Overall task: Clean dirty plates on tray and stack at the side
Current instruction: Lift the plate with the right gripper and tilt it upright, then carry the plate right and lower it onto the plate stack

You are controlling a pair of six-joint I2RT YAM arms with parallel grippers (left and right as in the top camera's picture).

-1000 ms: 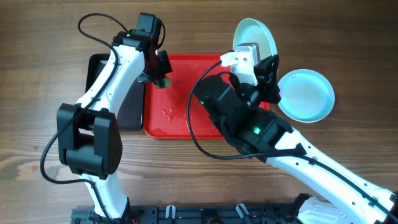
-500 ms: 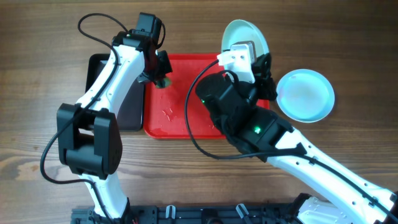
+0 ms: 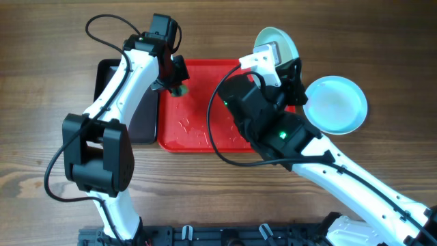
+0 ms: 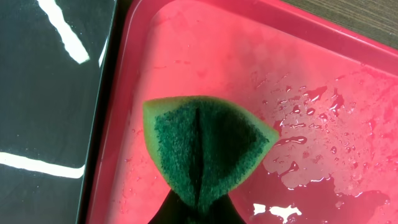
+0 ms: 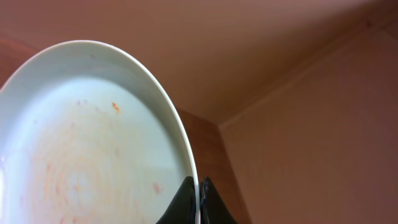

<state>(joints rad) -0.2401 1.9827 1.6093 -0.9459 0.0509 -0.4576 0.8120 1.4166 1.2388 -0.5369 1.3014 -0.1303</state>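
The right gripper (image 5: 198, 194) clamps the rim of a smeared plate (image 5: 93, 137), tilting it above the tray's (image 3: 198, 102) far right edge, apparently to expose its face for wiping. The left gripper (image 3: 176, 78) pinches a sponge (image 4: 205, 146) over the tray's far left corner.

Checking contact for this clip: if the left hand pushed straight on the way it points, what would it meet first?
The wet floor of the red tray, near its left rim. The left hand is shut on a folded green sponge, which would land first; whether it already touches is unclear.
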